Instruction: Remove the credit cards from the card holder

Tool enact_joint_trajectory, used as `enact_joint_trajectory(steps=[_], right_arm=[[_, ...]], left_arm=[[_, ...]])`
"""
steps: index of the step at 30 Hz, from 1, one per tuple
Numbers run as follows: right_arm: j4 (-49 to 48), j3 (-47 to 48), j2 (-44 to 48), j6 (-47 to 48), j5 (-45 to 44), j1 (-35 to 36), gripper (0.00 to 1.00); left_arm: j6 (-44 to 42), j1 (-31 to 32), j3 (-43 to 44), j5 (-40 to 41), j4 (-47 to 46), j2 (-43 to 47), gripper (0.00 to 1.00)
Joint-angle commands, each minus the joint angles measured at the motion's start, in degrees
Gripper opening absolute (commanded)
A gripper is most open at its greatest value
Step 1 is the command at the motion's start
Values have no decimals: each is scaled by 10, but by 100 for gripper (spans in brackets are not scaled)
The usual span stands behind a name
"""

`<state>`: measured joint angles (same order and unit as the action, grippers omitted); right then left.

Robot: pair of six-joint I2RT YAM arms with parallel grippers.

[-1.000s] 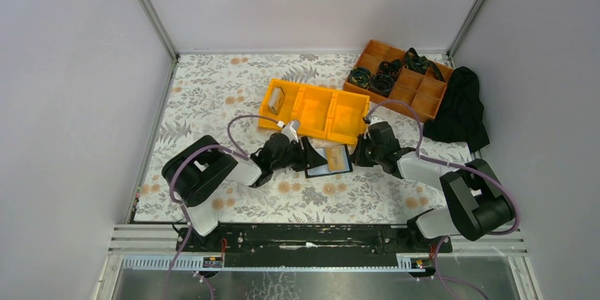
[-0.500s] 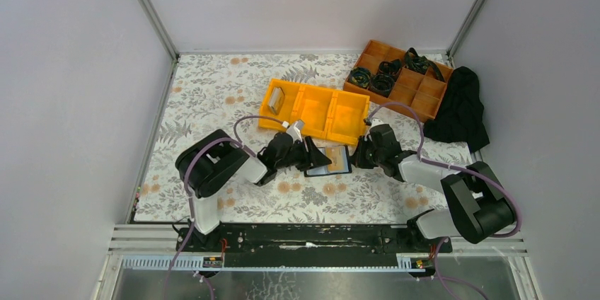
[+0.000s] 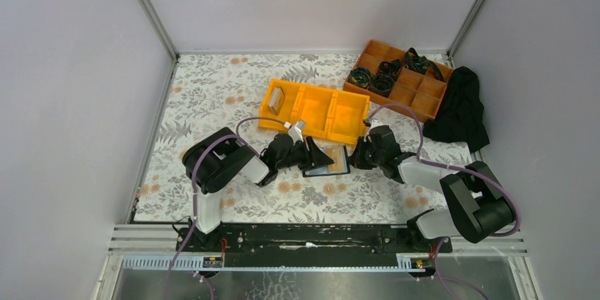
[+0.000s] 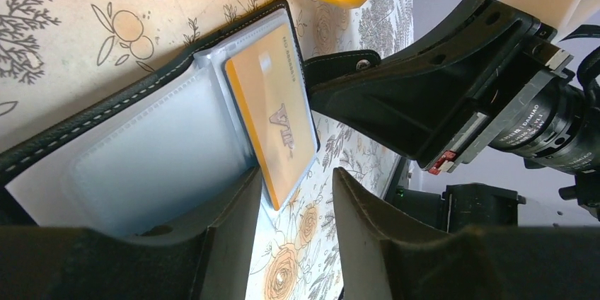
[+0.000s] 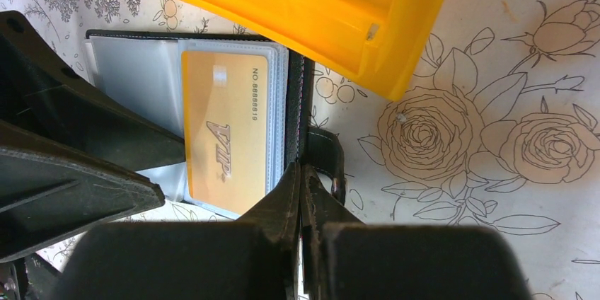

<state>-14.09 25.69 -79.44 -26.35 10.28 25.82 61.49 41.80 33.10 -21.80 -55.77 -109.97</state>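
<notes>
Where the holder lay: the small black wallet-like card holder (image 3: 327, 161) was spread open on the floral-cloth desk (image 3: 212, 88), just in front of the yellow three-compartment plastic bin (image 3: 315, 109); a tan rectangular VIP credit card (image 4: 272, 123) sat among its clear plastic sleeves (image 4: 156, 151), one corner poking out
Left side: the left hand (image 4: 293, 233) had its jaws apart, the card's exposed corner in the gap between them, not yet pinched
Right side: the right hand (image 5: 301, 197) had its jaws together, tips at the holder's edge beside the black snap strap (image 5: 329, 165); whether they pinched anything could not be told
Risk: closing might catch sleeve along with card, so the whole holder would drag; a shallow bite on that corner could slip off
Change since a second earlier: the left arm's elbow had swung in toward the holder and its hand had crept closer over the sleeves; the right hand had stayed put
</notes>
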Motion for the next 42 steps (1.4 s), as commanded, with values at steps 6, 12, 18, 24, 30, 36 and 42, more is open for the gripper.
enact_joint_trajectory(steps=[6,12,18,24,30,36,42], right_arm=[[-12,-6,-24,-6,24,12,0],[-18,-4,-34,-6,26,12,0],[-20,-4,-40,-5,27,12,0],[-22,-3,-42,-5,31,13,0],[-24,-5,-38,-9,38,15,0],[-39,-8,-46,-16,52,21,0],[-46,-4,-56,-16,61,26,0]], left_arm=[[50,3,-1,-37,-123,-40,48],[68,4,0,-53,-164,-42,47],[97,2,5,-70,-210,-70,47],[77,2,9,-58,-184,-68,46],[55,2,15,-48,-156,-61,46],[57,3,26,-52,-157,-74,46],[69,2,31,-56,-168,-85,46]])
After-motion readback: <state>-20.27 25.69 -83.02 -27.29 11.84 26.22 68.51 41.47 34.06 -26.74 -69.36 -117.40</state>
